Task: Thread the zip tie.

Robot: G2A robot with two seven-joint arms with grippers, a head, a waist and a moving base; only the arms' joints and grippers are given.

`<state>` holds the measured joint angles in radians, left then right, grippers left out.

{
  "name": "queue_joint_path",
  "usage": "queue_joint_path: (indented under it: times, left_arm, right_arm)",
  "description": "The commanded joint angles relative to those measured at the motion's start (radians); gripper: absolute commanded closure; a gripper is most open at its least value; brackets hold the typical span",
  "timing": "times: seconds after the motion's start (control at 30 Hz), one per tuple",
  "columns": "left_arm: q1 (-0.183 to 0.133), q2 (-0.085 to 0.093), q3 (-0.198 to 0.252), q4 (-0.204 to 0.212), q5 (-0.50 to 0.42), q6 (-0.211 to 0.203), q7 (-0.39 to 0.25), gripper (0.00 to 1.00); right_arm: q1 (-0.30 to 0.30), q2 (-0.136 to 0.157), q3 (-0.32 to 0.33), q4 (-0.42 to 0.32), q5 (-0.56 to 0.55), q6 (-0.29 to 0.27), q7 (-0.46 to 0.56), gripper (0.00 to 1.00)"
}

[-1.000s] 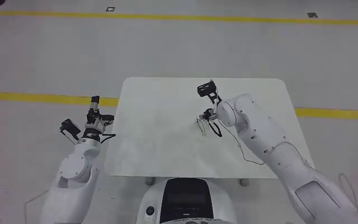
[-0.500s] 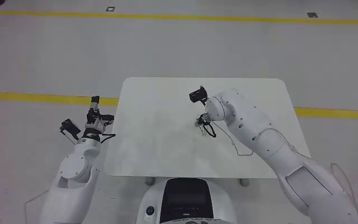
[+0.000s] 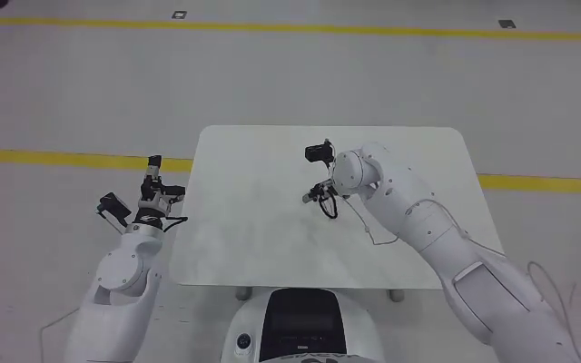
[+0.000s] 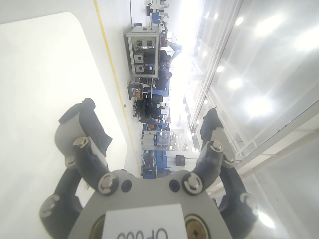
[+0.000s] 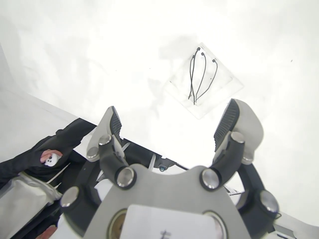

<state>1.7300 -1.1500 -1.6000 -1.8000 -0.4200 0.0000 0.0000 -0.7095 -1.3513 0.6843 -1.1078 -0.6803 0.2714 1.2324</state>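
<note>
Several thin black zip ties [image 5: 199, 75] lie side by side on a clear square sheet [image 5: 224, 75] on the white table [image 3: 254, 227]. My right gripper [image 5: 172, 106] hangs above the table a short way from them, open, with nothing between its ribbed pads [image 5: 225, 123]. From above, the right gripper [image 3: 315, 193] sits over the middle of the table. My left gripper [image 3: 152, 167] is held off the table's left edge. It also shows as the left gripper [image 4: 149, 108] pointing into the room, open and empty.
The table's rounded left corner [image 4: 72, 18] lies beside the left gripper. A thin cable [image 3: 381, 238] trails from the right arm over the table. Bare tabletop spreads to the left of the right gripper.
The right wrist has swung left and turned over the middle of the table. The left arm has stayed where it was.
</note>
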Motion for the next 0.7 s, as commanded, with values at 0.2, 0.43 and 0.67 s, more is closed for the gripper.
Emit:
queue_joint_path:
  times: [0.2,0.43,0.67]
  left_arm:
    - [0.000,0.000,0.000,0.000,0.000,0.000,0.000,0.00]
    - [0.000,0.000,0.000,0.000,0.000,0.000,0.000,0.00]
    - [0.000,0.000,0.000,0.000,0.000,0.000,0.000,0.00]
  right_arm:
    - [0.006,-0.004,-0.007,0.009,-0.003,-0.003,0.000,0.00]
    - [0.002,-0.018,-0.033,0.040,-0.049,0.035,-0.040,0.00]
    - [0.019,-0.033,-0.048,0.083,-0.042,0.019,-0.044,0.00]
